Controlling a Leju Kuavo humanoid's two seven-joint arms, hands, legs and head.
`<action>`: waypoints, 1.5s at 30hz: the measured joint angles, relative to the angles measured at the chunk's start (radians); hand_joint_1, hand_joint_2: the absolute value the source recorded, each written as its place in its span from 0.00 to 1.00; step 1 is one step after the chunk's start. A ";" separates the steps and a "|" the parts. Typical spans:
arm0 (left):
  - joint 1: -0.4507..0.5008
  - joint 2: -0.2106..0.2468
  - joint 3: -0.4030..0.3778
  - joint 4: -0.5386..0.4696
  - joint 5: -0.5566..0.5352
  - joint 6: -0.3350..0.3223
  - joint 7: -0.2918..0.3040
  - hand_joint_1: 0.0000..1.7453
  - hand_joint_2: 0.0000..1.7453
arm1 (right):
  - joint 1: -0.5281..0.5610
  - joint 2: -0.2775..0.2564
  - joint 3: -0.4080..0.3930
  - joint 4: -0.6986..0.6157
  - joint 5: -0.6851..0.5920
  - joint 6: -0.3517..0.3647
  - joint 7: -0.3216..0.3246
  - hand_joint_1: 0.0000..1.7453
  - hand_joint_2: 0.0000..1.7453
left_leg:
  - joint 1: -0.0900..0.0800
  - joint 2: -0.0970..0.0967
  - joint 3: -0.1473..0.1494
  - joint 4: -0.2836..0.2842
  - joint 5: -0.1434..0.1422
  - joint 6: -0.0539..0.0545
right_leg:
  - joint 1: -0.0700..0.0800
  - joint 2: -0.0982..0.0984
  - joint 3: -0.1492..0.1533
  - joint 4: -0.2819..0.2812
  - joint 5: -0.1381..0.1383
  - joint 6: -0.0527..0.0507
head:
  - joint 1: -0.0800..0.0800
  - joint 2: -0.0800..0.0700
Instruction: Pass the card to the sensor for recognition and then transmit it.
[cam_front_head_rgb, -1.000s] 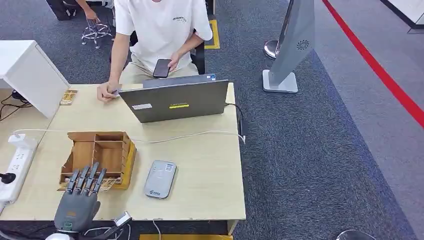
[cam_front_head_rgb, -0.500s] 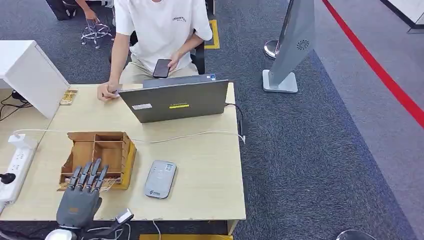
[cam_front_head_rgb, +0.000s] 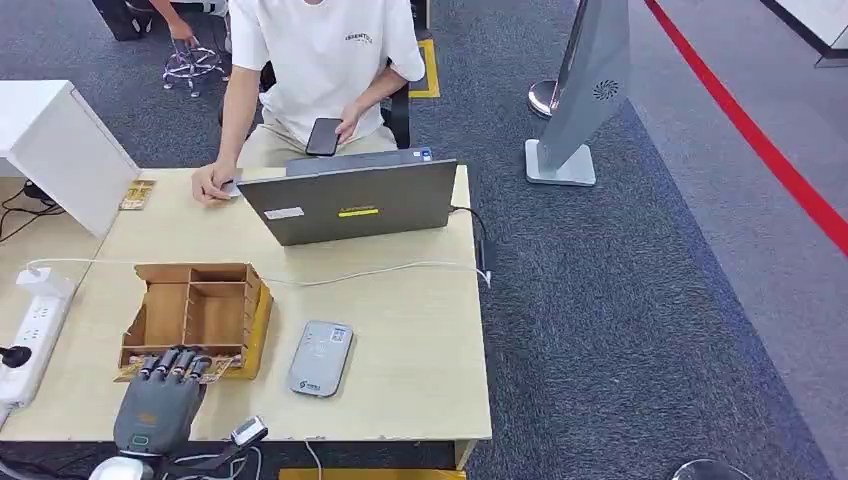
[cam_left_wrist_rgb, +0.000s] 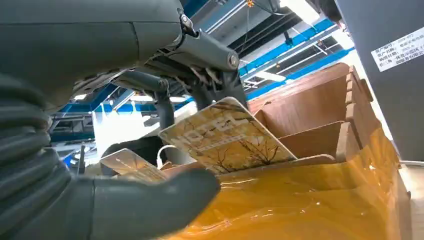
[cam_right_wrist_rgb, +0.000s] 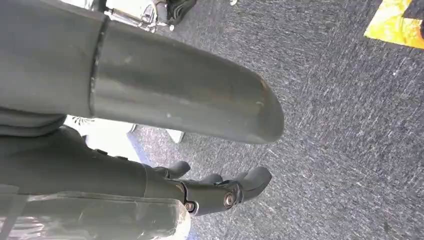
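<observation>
My left hand (cam_front_head_rgb: 158, 405) sits at the table's near edge, fingers curled down over the front slot of the wooden organizer (cam_front_head_rgb: 200, 300). In the left wrist view a tan printed card (cam_left_wrist_rgb: 225, 137) stands tilted in that slot. The dark fingers (cam_left_wrist_rgb: 220, 80) press on its far edge and the thumb (cam_left_wrist_rgb: 150, 200) lies just under its near edge. A second card (cam_left_wrist_rgb: 130, 165) lies beside it. The grey card sensor (cam_front_head_rgb: 321, 358) lies flat on the table to the right of the organizer. My right hand (cam_right_wrist_rgb: 225, 192) hangs over the carpet, holding nothing.
A person (cam_front_head_rgb: 320, 60) sits behind the open laptop (cam_front_head_rgb: 350, 205) at the table's far side, holding a phone. A white cable (cam_front_head_rgb: 380, 270) crosses the table between laptop and organizer. A power strip (cam_front_head_rgb: 35, 330) and a white box (cam_front_head_rgb: 60, 150) stand at the left.
My left hand's fingers, stretched out over the organizer before, have curled down onto the card in the front slot. The person's hand on the table has shifted slightly.
</observation>
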 joint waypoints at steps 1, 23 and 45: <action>0.000 0.001 0.000 -0.002 0.004 -0.001 -0.001 1.00 1.00 | 0.000 0.000 0.000 0.000 -0.002 0.000 0.000 0.00 0.00 | 0.000 0.000 0.000 0.000 0.000 0.000 | 0.000 0.000 0.000 0.000 0.000 0.000 | 0.000 0.000; 0.069 0.003 0.000 -0.124 -0.061 0.024 0.046 1.00 1.00 | 0.048 0.000 -0.062 -0.007 0.060 0.000 0.041 0.00 0.00 | 0.000 0.000 0.000 0.000 0.000 0.000 | 0.000 0.000 0.000 0.000 0.000 0.000 | 0.000 0.000; -0.271 0.079 -0.086 -0.440 0.092 -0.066 0.023 1.00 1.00 | 0.256 0.014 -0.424 -0.141 0.328 0.022 0.219 0.00 0.00 | 0.000 -0.011 -0.004 0.001 0.010 -0.002 | 0.000 -0.012 0.000 0.000 0.009 -0.002 | 0.000 0.000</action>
